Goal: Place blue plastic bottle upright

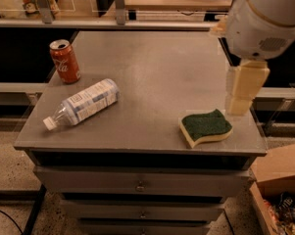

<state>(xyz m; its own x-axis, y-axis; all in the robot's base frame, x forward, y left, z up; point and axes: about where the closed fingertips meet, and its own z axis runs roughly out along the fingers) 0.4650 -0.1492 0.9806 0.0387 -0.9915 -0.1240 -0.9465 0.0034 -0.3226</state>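
Clear plastic, pale blue label: blue plastic bottle (86,103) lying on side at front-left of table (161,67), cap pointing toward front-left corner (soda can (64,61) standing just behind). Gripper (245,91) hanging at right edge near sponge (206,126), well apart from bottle; open and empty. Judging reach step as pending: next move calling for crossing over, grasping body, tipping onto base.

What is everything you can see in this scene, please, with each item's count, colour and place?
blue plastic bottle: one, clear with white cap and pale blue-and-white label, lying on its side, table's front left
soda can: one, red, upright, behind the bottle on the left
sponge: one, green over yellow, table's front right
table: one, grey, drawers underneath
cardboard box: one, brown, floor at lower right
arm: one, white, upper right
gripper: one, cream, at the table's right edge, just right of the sponge
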